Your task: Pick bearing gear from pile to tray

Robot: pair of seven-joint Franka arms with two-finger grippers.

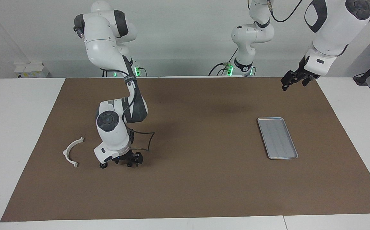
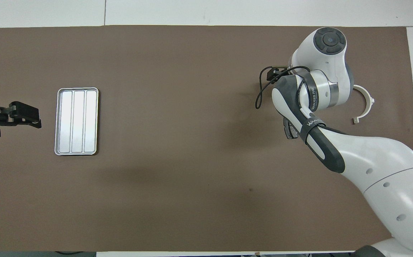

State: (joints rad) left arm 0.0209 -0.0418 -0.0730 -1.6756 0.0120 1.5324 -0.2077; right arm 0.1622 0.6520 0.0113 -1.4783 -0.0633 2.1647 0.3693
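Note:
The pile lies toward the right arm's end of the mat. Its white half-ring bracket point(image 1: 72, 152) lies apart and also shows in the overhead view point(image 2: 366, 102). My right gripper point(image 1: 128, 161) is down at the mat over the rest of the pile and hides most of it. A tiny black round piece point(image 1: 103, 165) shows beside it. A dark grey piece point(image 2: 289, 130) peeks out from under the right arm in the overhead view. The silver tray point(image 1: 277, 138) lies empty toward the left arm's end, also in the overhead view point(image 2: 76, 121). My left gripper point(image 1: 295, 80) waits open and raised beside the tray.
A brown mat point(image 1: 185, 191) covers most of the white table point(image 1: 15, 127). The right arm's wrist and a looped black cable point(image 1: 146, 140) hang low over the mat beside the pile.

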